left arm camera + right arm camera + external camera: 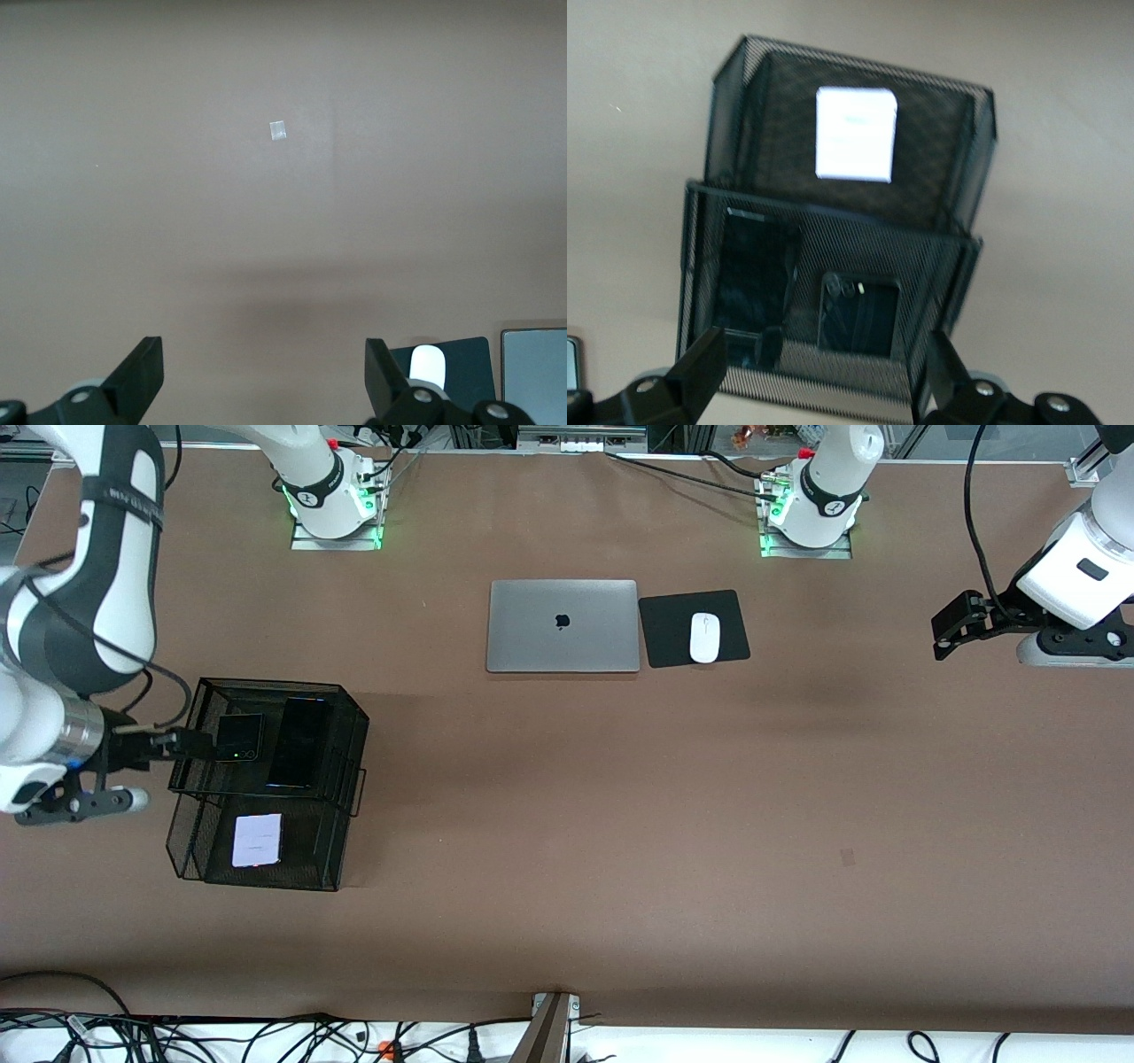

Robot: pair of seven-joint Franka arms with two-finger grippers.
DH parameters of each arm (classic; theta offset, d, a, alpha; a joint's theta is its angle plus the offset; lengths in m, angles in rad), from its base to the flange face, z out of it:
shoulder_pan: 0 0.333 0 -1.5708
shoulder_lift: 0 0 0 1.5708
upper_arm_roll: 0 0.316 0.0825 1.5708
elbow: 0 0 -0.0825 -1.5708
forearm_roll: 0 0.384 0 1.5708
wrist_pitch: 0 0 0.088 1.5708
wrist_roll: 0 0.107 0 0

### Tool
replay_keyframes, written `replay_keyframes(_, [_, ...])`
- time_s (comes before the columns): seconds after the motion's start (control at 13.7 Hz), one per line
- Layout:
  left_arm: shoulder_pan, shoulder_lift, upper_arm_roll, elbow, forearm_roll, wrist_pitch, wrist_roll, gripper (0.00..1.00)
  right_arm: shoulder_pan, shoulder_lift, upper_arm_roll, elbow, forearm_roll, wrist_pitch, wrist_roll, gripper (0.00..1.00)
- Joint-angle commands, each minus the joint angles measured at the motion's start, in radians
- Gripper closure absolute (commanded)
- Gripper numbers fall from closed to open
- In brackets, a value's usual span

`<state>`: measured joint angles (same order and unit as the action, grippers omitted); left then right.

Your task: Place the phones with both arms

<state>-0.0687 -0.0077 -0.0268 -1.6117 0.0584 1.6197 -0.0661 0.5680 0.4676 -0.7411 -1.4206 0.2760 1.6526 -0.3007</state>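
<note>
All three phones were found in the mesh rack [350,722]: small black phone [240,737] and slim phone [299,742] on top, pale phone [258,840] below. Right gripper [182,744] was held open beside the rack; left gripper [948,631], open, over bare table.

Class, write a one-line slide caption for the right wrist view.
Open right gripper above a two-tier black mesh rack: two black phones on the upper tier, pale phone on the lower.
</note>
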Motion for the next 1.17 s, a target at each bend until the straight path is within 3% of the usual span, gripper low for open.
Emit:
replay_keyframes(0.0, [-0.006, 0.005, 0.005, 0.026, -0.02, -0.027, 0.002, 0.0, 0.017, -0.215, 0.093, -0.174, -0.16, 0.015, 0.145, 0.0])
replay_keyframes(0.15, [-0.005, 0.006, 0.005, 0.026, -0.02, -0.026, 0.006, 0.0, -0.09, -0.3, 0.251, -0.204, -0.247, 0.0, 0.244, 0.0])
replay_keyframes(0.36, [0.001, 0.006, 0.007, 0.026, -0.02, -0.026, 0.011, 0.0, -0.355, -0.378, 0.532, -0.204, -0.299, -0.068, 0.299, 0.0])
replay_keyframes(0.51, [0.001, 0.006, 0.007, 0.026, -0.02, -0.026, 0.011, 0.0, -0.506, -0.412, 0.655, -0.201, -0.301, -0.096, 0.299, 0.0])
replay_keyframes(0.66, [0.001, 0.006, 0.005, 0.026, -0.02, -0.026, 0.009, 0.0, -0.569, -0.435, 0.692, -0.204, -0.301, -0.108, 0.299, 0.0])
replay_keyframes(1.09, [0.001, 0.006, 0.005, 0.026, -0.02, -0.026, 0.011, 0.0, -0.582, -0.445, 0.692, -0.19, -0.297, -0.122, 0.299, 0.0])
